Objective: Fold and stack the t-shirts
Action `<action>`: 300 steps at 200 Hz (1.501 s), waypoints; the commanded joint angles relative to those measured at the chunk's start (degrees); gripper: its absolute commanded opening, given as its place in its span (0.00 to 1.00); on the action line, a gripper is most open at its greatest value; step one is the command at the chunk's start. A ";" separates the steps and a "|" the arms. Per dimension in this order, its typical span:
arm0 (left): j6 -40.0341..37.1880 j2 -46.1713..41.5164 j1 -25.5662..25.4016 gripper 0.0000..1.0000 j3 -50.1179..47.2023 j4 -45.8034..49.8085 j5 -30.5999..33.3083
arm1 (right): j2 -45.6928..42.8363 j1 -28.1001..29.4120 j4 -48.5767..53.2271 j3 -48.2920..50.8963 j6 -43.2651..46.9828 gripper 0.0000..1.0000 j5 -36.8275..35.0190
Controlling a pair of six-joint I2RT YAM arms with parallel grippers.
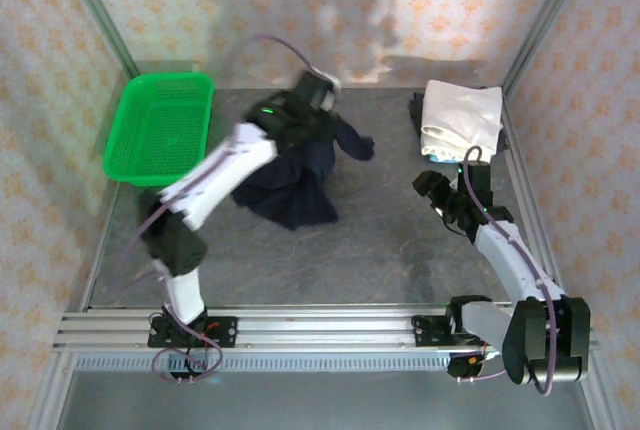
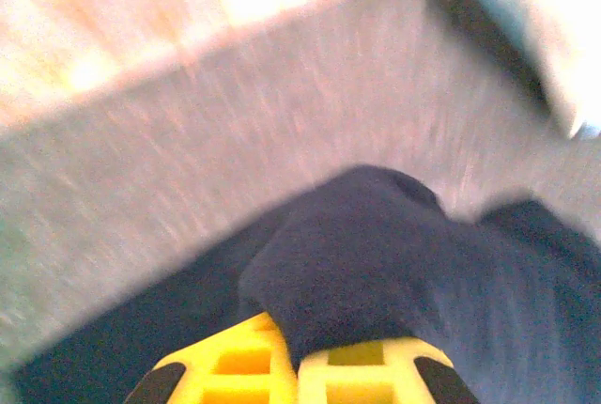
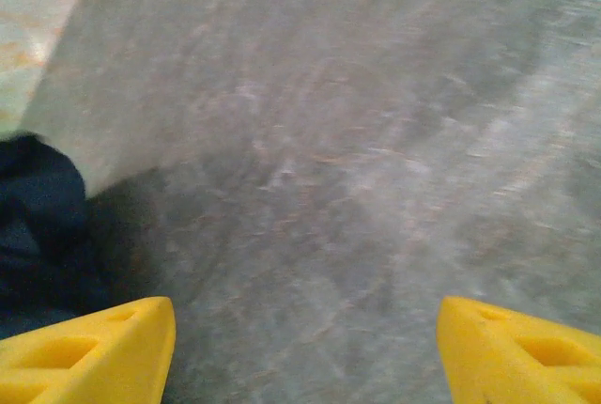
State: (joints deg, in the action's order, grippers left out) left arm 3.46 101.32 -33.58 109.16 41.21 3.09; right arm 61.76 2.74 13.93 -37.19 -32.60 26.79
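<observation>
Left of centre, left pincer [image 2: 297, 355] clamped on navy t-shirt [image 2: 376, 263], right pincer [image 3: 305, 352] spread wide, well apart.

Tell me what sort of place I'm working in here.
Likely a robot test booth, not a home: patterned wall panels in metal framing, an aluminium mounting rail along the near edge, a grey tabletop.
</observation>
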 commanded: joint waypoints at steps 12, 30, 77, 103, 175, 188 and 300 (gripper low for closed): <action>-1.09 -12.11 4.32 0.00 -9.32 -8.56 -2.24 | 2.50 6.13 -4.08 -6.80 -0.76 0.74 -0.05; 3.68 -20.46 6.04 0.00 -28.66 -19.03 -2.32 | 5.06 9.64 -4.26 -8.10 -0.02 0.74 -2.37; 20.41 -33.59 6.16 1.00 -63.70 -28.15 0.89 | 15.03 16.93 -3.94 -8.35 1.26 0.72 -5.98; 21.47 -38.27 6.11 1.00 -68.57 -28.23 1.32 | 19.74 19.81 -1.00 -10.22 2.98 0.72 -10.83; 17.87 -20.24 10.58 1.00 -50.23 -19.51 6.03 | 31.01 20.82 3.44 -23.55 7.14 0.71 -21.33; 16.69 -13.49 11.75 1.00 -44.31 -19.05 3.43 | 34.74 20.56 4.78 -27.73 7.48 0.69 -22.43; 14.86 6.42 14.13 0.26 -30.06 -13.88 -4.37 | 63.06 16.09 14.35 -58.98 8.98 0.52 -18.91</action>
State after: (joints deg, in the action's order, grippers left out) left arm 18.61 110.21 -20.84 80.71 26.39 0.19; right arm 120.27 18.68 23.86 -91.22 -25.06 7.46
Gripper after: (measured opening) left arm 0.298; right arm 0.560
